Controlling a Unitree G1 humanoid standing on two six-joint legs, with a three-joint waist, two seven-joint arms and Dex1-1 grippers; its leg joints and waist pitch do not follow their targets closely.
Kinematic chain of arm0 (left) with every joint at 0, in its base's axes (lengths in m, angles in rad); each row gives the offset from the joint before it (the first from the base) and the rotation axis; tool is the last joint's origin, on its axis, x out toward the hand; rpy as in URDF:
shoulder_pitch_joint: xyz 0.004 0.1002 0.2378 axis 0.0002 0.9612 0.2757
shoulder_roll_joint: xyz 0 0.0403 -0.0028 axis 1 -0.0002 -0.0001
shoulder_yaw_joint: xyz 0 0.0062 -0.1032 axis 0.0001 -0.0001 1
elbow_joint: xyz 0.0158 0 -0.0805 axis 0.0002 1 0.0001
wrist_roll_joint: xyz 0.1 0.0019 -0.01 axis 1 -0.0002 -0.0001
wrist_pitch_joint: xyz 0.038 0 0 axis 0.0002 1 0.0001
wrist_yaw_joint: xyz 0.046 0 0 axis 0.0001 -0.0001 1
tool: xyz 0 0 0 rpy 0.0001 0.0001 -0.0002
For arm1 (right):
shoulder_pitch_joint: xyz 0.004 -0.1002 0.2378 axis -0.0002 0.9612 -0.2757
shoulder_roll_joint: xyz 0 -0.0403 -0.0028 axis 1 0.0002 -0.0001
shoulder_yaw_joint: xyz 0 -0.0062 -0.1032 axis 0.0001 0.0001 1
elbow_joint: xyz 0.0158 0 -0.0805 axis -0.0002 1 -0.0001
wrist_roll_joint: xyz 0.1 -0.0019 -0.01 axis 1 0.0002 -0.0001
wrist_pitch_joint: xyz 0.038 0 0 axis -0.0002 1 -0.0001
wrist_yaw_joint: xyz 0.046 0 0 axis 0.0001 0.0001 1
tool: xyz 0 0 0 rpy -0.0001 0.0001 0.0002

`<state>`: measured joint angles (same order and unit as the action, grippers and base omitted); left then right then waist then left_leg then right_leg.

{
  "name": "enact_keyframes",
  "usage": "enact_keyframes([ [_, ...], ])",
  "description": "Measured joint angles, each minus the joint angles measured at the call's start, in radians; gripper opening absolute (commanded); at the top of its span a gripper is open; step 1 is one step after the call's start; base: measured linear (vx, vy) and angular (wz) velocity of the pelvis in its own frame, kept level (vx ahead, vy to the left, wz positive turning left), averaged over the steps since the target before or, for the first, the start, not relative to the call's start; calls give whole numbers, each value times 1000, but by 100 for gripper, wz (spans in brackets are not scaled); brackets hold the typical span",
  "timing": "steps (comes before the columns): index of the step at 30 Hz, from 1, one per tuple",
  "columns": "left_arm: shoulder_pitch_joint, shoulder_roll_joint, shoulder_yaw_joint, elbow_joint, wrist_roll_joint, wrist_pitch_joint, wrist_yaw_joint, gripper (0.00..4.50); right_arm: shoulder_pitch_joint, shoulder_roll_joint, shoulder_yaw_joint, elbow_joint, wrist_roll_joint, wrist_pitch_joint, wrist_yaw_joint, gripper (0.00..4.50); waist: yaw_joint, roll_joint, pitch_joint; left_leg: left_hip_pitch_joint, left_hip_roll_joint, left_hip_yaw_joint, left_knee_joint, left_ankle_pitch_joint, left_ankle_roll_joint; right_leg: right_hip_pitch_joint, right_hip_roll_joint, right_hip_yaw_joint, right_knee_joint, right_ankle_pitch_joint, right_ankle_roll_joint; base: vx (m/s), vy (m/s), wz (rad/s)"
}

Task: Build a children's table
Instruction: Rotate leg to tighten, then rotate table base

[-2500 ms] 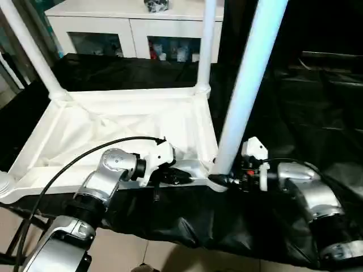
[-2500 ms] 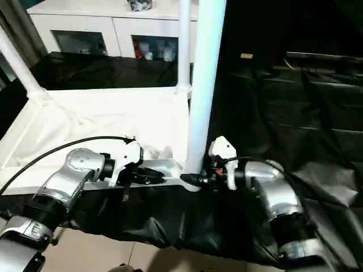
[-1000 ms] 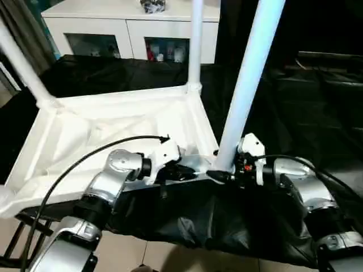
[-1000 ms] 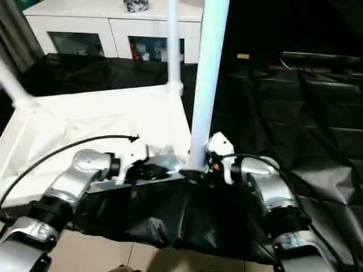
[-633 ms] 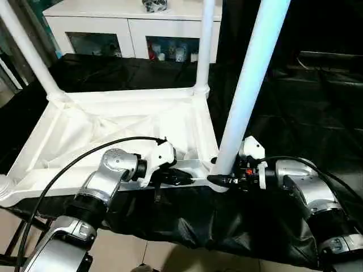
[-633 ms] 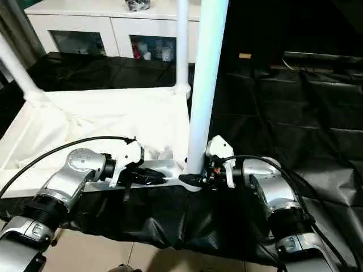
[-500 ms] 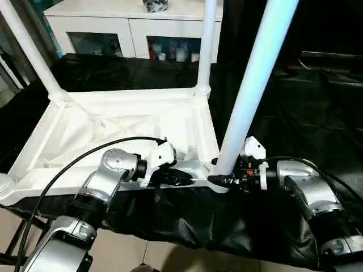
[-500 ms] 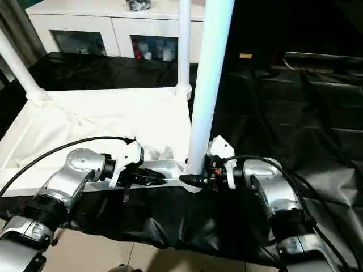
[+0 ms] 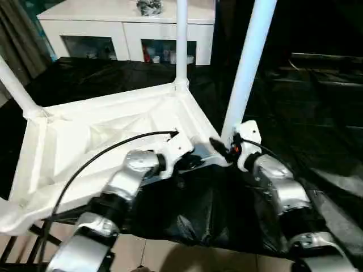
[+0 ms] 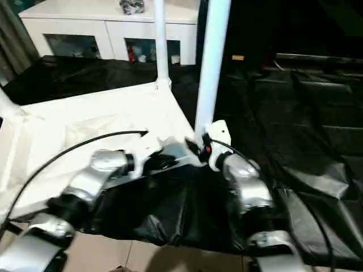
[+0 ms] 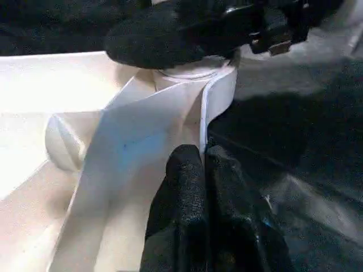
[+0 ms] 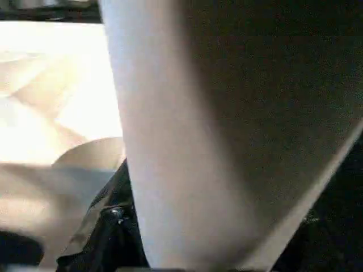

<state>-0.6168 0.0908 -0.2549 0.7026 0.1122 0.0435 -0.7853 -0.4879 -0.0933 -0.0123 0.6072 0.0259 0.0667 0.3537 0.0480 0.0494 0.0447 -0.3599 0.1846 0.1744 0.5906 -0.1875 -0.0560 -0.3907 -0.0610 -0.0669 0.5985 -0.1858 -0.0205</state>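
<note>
Upside-down table top (image 9: pixel 102 133) lies on the black-draped worktop (image 9: pixel 317 113), now swung so its near right corner sits farther in than half a second ago. Left gripper (image 11: pixel 195 164) jaws closed against the near rim. Right gripper (image 9: pixel 222 146) at the base of the near right leg (image 9: pixel 249 62); jaws narrower than before, grip can't tell. Leg looks seated; three legs stand, near-left corner at the left edge of frame.

No readable text, labels, brands or numbers on any surface; nothing legible anywhere
</note>
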Motion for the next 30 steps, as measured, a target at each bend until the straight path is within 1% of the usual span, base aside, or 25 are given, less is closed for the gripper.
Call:
enact_keyframes([
  [1, -1, -6, 0, 3, 3, 0, 11, 0, -3, 6, -1, 7, -3, -4, -23, 197, 0, 0, 0, 1, 0, 0, 0, 0, 0, 1, 0, 0, -1, 0, 0, 0, 0, 0],
  [4, -2, -20, -1, 11, 12, -2, 31, 0, -7, 15, -4, 25, -15, -28, -69, 197, 0, 5, 0, 5, -2, 0, -3, 0, 0, 6, -1, 0, -5, 0, 1, 0, 0, 0],
  [5, -2, -21, -2, 11, 13, -3, 33, 0, -7, 15, -7, 25, -13, -29, -68, 252, -1, 5, 0, 5, -2, 0, -3, 0, 0, 6, -1, 1, -5, -1, 1, 0, 0, 0],
  [6, -2, -21, -4, 11, 14, -6, 35, 0, -6, 18, -13, 25, -11, -28, -68, 266, 0, 5, 0, 5, -2, 0, -3, 0, 0, 6, -1, 1, -5, -1, 1, 0, 0, 0],
  [9, -2, -22, -8, 11, 20, -16, 37, 0, -5, 27, -23, 21, 9, -28, -60, 272, -2, 5, 0, 4, -2, 0, -4, 0, 1, 6, -1, 1, -6, 0, 1, 0, 0, 0],
  [10, -2, -22, -8, 12, 20, -20, 37, 0, -3, 23, -23, 19, 8, -28, -54, 286, -2, 5, 0, 4, -2, 0, -4, -1, 1, 6, -1, 1, -6, 0, 0, 0, 0, 0],
  [11, -2, -22, -11, 12, 21, -24, 36, 0, 5, 7, -14, 8, 1, -31, -36, 301, 0, 5, 0, 3, -2, 0, -4, -1, 1, 6, -1, 1, -6, 0, 0, 0, 0, 0],
  [14, -2, -22, -20, 12, 21, -38, 32, 0, 44, -55, 21, -30, -3, -41, 55, 301, 5, 6, 1, 2, -2, 0, -5, -1, 1, 6, -1, 2, -6, 0, 0, 0, 0, 0],
  [16, -2, -22, -22, 10, 21, -42, 26, 0, 69, -93, 25, -56, 0, -48, 117, 301, 7, 5, 1, 2, -2, 0, -6, -1, 1, 6, -1, 1, -5, 0, 0, 0, 0, 0],
  [19, -1, -21, -27, 9, 20, -51, 23, 0, 127, -193, 31, -117, 23, -57, 250, 301, 13, 4, 2, 1, -2, 0, -6, -1, 1, 6, -1, 1, -5, -1, 2, 0, 0, 0],
  [22, 2, -17, -26, 5, 19, -54, 17, 0, 157, -249, 14, -137, 61, -52, 336, 301, 10, 3, 2, 0, -2, 0, -5, -1, 2, 5, -1, 1, -5, -1, 2, 0, 0, 0],
  [24, 12, -12, -27, -13, 19, -54, 13, 0, 173, -287, -2, -148, 91, -30, 383, 301, 10, 3, 2, -1, -2, 0, -5, -1, 2, 4, -1, 1, -5, -2, 4, 0, 0, 0],
  [28, 22, 0, -27, -29, 12, -64, -4, 0, 187, -350, -43, -170, 112, -13, 417, 301, 11, 4, 2, -8, -2, 0, -5, 2, 6, 0, -1, 1, -5, -1, 2, 0, 0, 0],
  [30, 35, 5, -25, -46, 0, -66, -8, 0, 230, -382, -61, -227, 144, 4, 452, 301, 12, 4, 2, -8, -1, 0, -6, 2, 7, 0, -1, 0, -5, -2, 3, 0, 0, 0],
])
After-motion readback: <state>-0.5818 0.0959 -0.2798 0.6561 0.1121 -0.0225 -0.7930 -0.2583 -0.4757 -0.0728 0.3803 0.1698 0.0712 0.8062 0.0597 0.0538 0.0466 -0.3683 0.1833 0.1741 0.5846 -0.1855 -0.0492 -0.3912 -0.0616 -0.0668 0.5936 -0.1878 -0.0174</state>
